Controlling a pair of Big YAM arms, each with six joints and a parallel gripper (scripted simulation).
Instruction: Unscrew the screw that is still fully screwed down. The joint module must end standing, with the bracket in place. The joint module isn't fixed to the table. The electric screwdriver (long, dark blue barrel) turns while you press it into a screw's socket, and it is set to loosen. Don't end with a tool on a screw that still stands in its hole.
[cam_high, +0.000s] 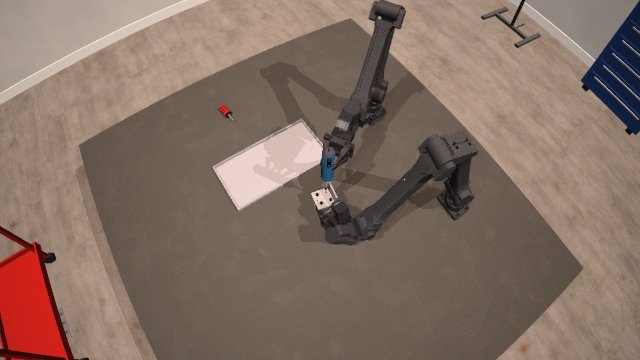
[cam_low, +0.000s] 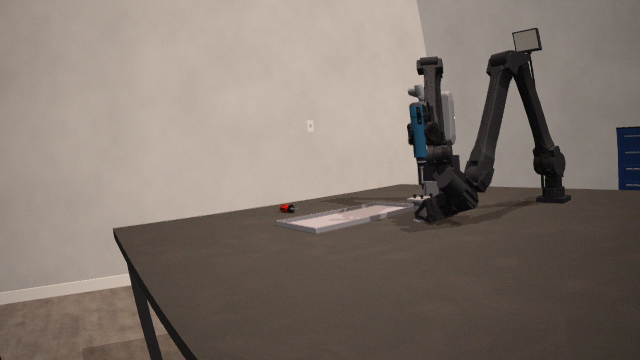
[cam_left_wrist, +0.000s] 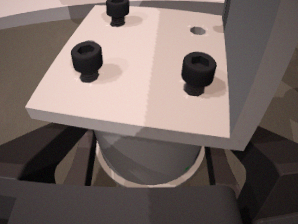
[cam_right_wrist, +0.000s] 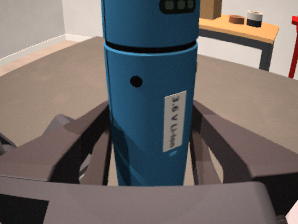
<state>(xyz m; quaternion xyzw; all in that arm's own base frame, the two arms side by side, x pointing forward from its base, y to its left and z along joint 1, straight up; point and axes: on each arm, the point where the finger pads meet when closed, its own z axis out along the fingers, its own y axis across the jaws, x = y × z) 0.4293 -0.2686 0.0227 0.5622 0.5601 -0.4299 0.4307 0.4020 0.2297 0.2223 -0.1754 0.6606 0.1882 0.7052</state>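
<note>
The joint module (cam_low: 417, 203) stands upright beside the tray. Its pale bracket (cam_left_wrist: 145, 75) sits on top of the cylinder (cam_left_wrist: 150, 160). In the left wrist view three black screws show in the bracket: one (cam_left_wrist: 86, 57) at the left, one (cam_left_wrist: 199, 70) at the right, and one (cam_left_wrist: 117, 9) at the back. One hole (cam_left_wrist: 198, 30) is empty. My left gripper (cam_high: 327, 215) (cam_low: 424, 207) is low and shut on the module's cylinder. My right gripper (cam_high: 334, 152) (cam_low: 429, 136) (cam_right_wrist: 150, 110) is shut on the blue electric screwdriver (cam_high: 327, 165) (cam_low: 417, 130) (cam_right_wrist: 150, 90). It holds the tool upright with the bit over the bracket's far corner. I cannot tell if the bit touches.
A flat white tray (cam_high: 240, 201) (cam_low: 310, 227) lies left of the module. A small red hand screwdriver (cam_high: 226, 111) (cam_low: 286, 208) lies farther back on the table. A red cart (cam_high: 25, 310) stands off the table's corner.
</note>
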